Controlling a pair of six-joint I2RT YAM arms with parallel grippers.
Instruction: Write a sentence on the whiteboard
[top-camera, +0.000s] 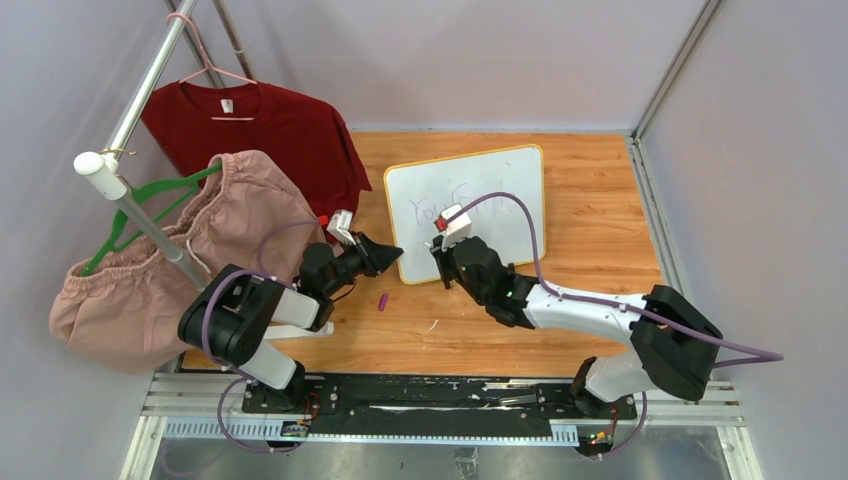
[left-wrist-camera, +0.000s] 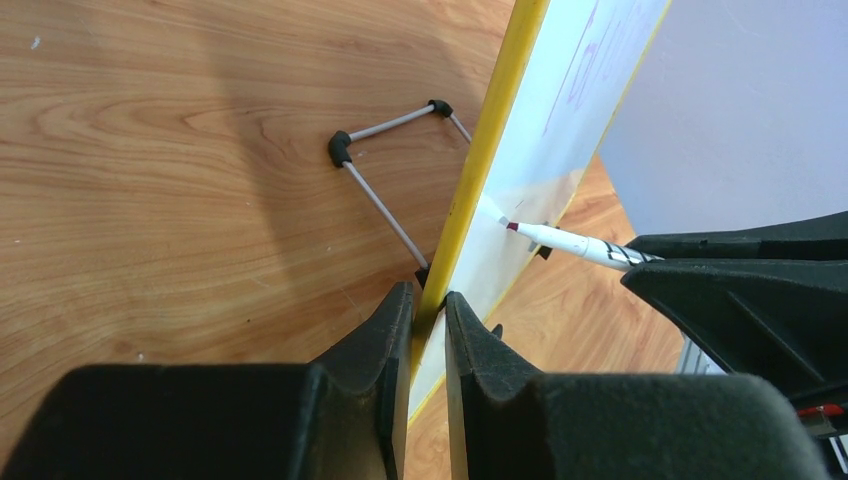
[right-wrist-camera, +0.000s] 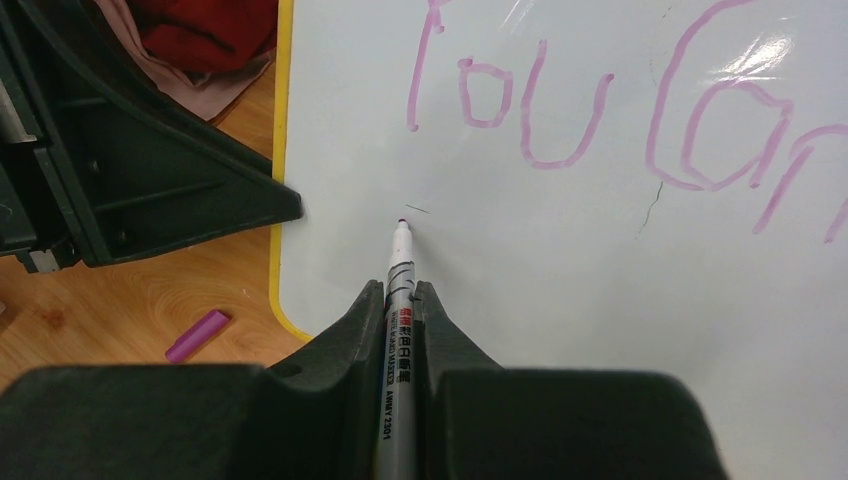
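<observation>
You have one rectangular white whiteboard (top-camera: 515, 175) with a thin yellow-orange frame. It stands propped at a tilt on its thin grey wire stand (left-wrist-camera: 385, 205) around the middle of the counter (top-camera: 600, 250), nearer the far edge. Treat it as light, thin and stiff: my judgement is that it will skate or rock back if you lean on it, and the glossy face gives nothing to grip, so take hold at the frame only. Your left hand (left-wrist-camera: 428, 300) does that now, its two fingers clamped on the yellow frame at the board's lower left edge. Your right hand (right-wrist-camera: 400, 290) is clamped on the one slim white marker (right-wrist-camera: 401, 262), whose tip sits under the "You" of the thin purple handwritten sentence (right-wrist-camera: 603, 100). I cannot tell whether the tip touches the surface. Two words show so far, "You" and "Can", the second running out of the wrist view, so the line below is not yet begun. One small purple cap (right-wrist-camera: 197, 335) lies on the counter just off the board's near left corner. Two garments, a red T-shirt (top-camera: 280, 130) and a pink pair of shorts (top-camera: 150, 280), hang at the counter's left side.
</observation>
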